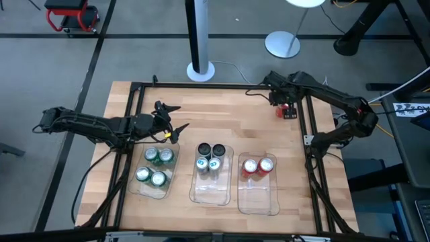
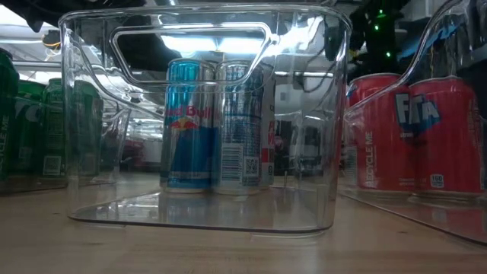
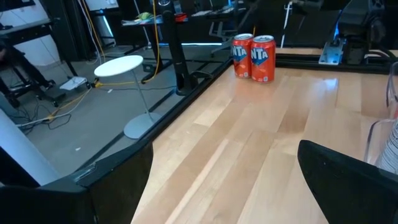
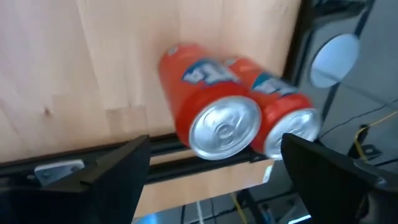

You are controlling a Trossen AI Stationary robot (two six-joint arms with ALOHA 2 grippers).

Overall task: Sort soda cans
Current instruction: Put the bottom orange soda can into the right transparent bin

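Observation:
Four green cans stand in the left clear tray and four silver-grey cans in the middle tray, seen close in the low view as blue-silver cans. Two red cans stand in the right tray. Two more red cans stand on the wood near the table's far right edge. My right gripper hovers open just above them, with the nearer red can between its fingers' line. My left gripper is open above the table, beyond the green tray.
The black frame rail runs right beside the two loose red cans. The right tray has free room in its near half. Bare wood lies between the trays and the far edge. A lamp base and a pole stand beyond the table.

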